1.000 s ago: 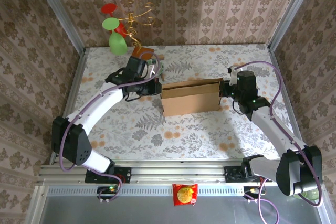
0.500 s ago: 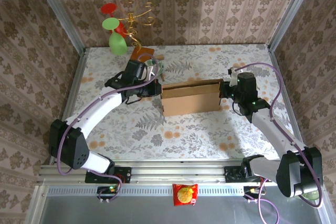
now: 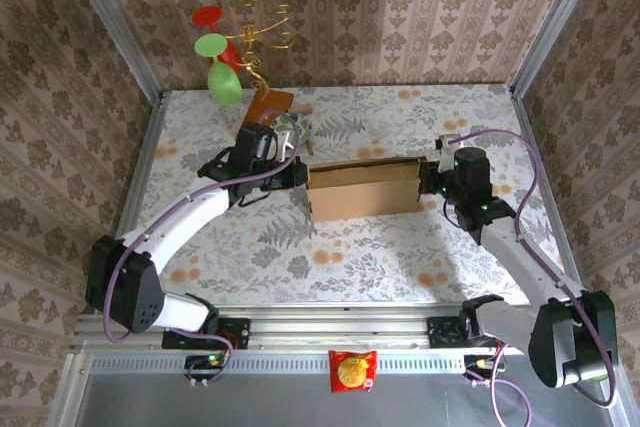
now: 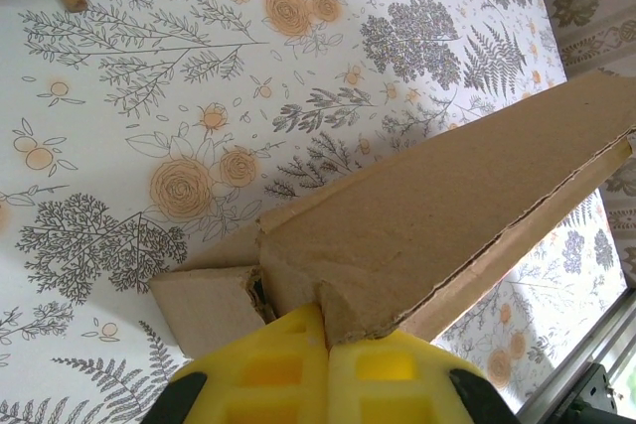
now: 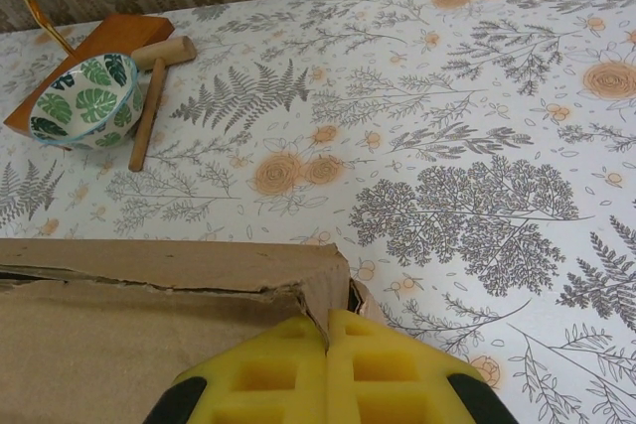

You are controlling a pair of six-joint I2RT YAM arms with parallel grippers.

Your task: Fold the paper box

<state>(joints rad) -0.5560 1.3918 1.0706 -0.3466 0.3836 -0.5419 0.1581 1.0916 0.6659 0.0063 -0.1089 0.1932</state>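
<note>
We see the paper box (image 3: pixel 362 189) mid-way on the table (image 3: pixel 400 247), interior hidden. The left fingers (image 4: pixel 258 369), pressed together, touch its left end; the right fingers (image 5: pixel 383 364), also together, touch its right end. A leaf-patterned bowl (image 5: pixel 84 98) stands beyond it.

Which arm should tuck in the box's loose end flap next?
Probably the left: the left gripper, shut, touches the paper box right beside that flap. The right gripper sits at the other end.

Overhead view from behind; close wrist views at opposite paper box (image 3: pixel 362 190) ends.
</note>
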